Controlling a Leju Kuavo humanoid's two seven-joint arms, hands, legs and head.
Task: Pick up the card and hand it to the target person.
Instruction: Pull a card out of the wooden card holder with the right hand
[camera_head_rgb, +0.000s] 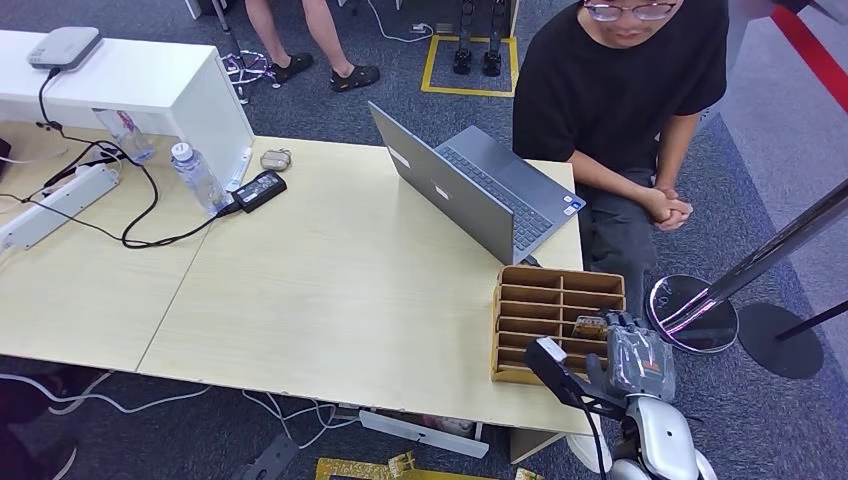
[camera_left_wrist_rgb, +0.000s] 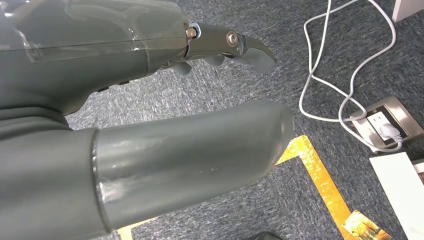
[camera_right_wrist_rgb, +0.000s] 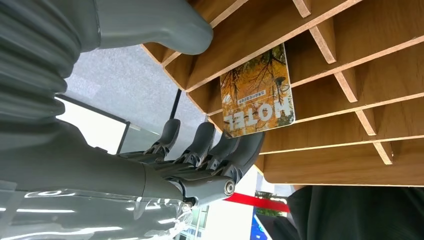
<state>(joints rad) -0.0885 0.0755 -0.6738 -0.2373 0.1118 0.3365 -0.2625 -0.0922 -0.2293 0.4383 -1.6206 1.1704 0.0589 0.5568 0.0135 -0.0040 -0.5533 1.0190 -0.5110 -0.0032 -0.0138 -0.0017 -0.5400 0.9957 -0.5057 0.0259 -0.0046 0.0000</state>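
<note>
The card (camera_right_wrist_rgb: 257, 92), printed with autumn trees and the word HOTEL, stands in a slot of the wooden rack (camera_right_wrist_rgb: 350, 120). My right hand (camera_right_wrist_rgb: 200, 150) reaches in beside it. The fingertips (camera_right_wrist_rgb: 240, 142) lie at the card's near edge, and the thumb (camera_right_wrist_rgb: 165, 27) stays apart against another divider, so nothing is gripped. From the head view the right hand (camera_head_rgb: 635, 358) is at the rack's (camera_head_rgb: 545, 300) front right corner, by the card (camera_head_rgb: 590, 325). The person (camera_head_rgb: 620, 90) in a black shirt sits beyond the table's right end with hands clasped (camera_head_rgb: 668, 208). My left hand (camera_left_wrist_rgb: 150, 100) hangs over the carpet, holding nothing.
An open laptop (camera_head_rgb: 480, 190) stands just behind the rack. A water bottle (camera_head_rgb: 195, 175), power adapter (camera_head_rgb: 260, 190) and cables lie at the table's far left. A stanchion base (camera_head_rgb: 695, 312) stands on the floor to the right. Below the left hand are a floor socket (camera_left_wrist_rgb: 382, 125) and white cable (camera_left_wrist_rgb: 325, 75).
</note>
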